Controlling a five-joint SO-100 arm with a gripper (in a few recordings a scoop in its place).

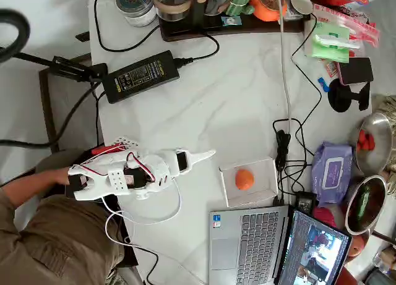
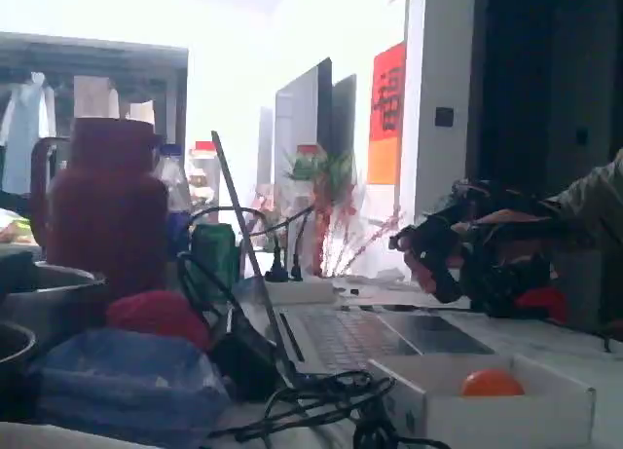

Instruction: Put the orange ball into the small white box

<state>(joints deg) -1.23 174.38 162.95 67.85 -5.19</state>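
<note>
1. Orange ball (image 1: 244, 178) sits inside the white box (image 1: 266, 169), near the box's middle in the overhead view; in the fixed view the ball (image 2: 492, 383) shows just above the near wall of the box (image 2: 545, 407).
2. Box rests on the pale marbled surface (image 1: 229, 93), just above the laptop (image 1: 247, 245) in the overhead view, with a tangle of black cables (image 1: 286, 155) at its right edge.
3. White arm lies low over the surface, left of the box in the overhead view; jaws (image 1: 203, 155) point toward the box, apart from it, with bare surface between.
4. Jaws are well open in the overhead view, nothing between them; the exact gap cannot be told. In the fixed view the jaws (image 2: 414, 249) appear as a dark, blurred shape above and behind the box, too unclear to read.
5. Person's sleeve (image 1: 37, 183) and body at the lower left of the overhead view, beside the arm's base.
6. Black power brick (image 1: 141, 76) lies on the surface at upper left, well apart from the box.
7. Purple wipes packet (image 1: 332, 172) lies right of the box, beyond the cables.
</note>
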